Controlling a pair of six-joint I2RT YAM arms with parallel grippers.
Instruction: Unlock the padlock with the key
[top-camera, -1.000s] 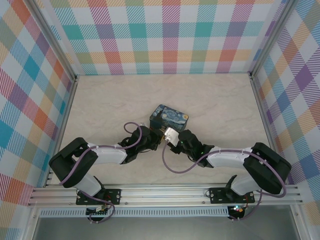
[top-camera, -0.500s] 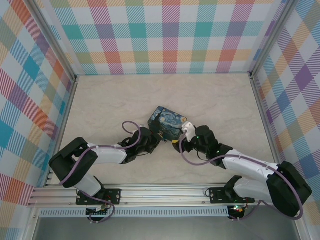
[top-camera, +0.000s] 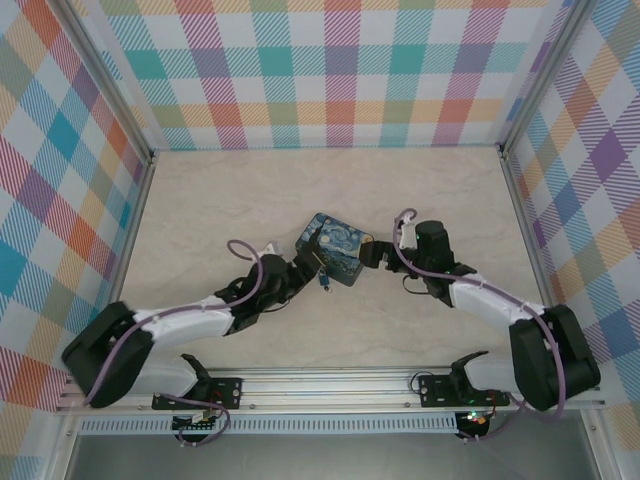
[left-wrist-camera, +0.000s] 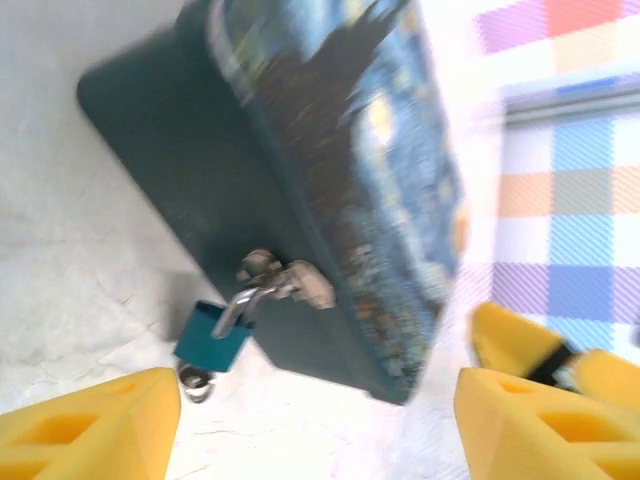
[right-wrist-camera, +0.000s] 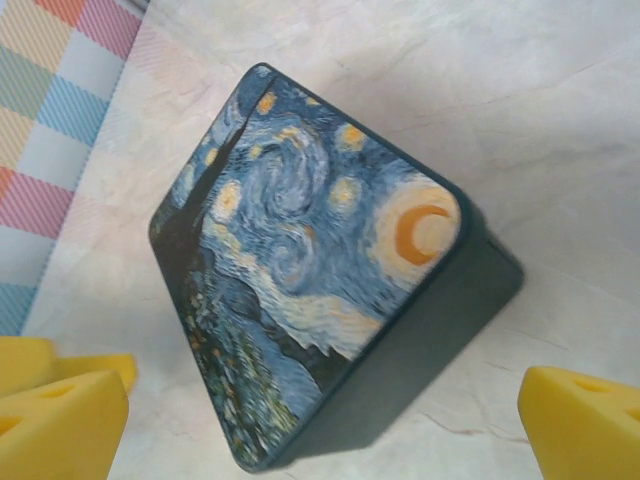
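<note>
The padlock (left-wrist-camera: 213, 337) hangs on the long dark side wall of the painted box (right-wrist-camera: 310, 280). Its small square blue body rests low against that wall where it meets the tabletop (top-camera: 220, 200). The thin curved silvery shackle (left-wrist-camera: 234, 306) is threaded through a knobby metal clasp (left-wrist-camera: 288, 281) fixed to the same wall. A small silvery loop (left-wrist-camera: 195, 382) sits at the bottom end of the body, too blurred to make out further. In the top view the padlock (top-camera: 323, 279) shows as a blue speck just beside the box's near wall.

The box is a rounded rectangular tin. Its glossy lid is printed with blue swirls, yellow stars and an orange crescent moon, and its sides are plain dark teal. It lies flat on the pale, marble-veined tabletop.

The left claw (left-wrist-camera: 318, 400) is spread wide and holds nothing. Its wedge-shaped yellow fingertips (left-wrist-camera: 90, 425) stand either side of the padlock wall of the box, apart from it.

The right claw (right-wrist-camera: 325, 400) is also spread wide and empty. It sits at the box's far-right end, with its yellow fingertips (right-wrist-camera: 585, 425) flanking the lid without touching it.

Checked pastel cloth walls (top-camera: 330, 70) rise beyond the box.
</note>
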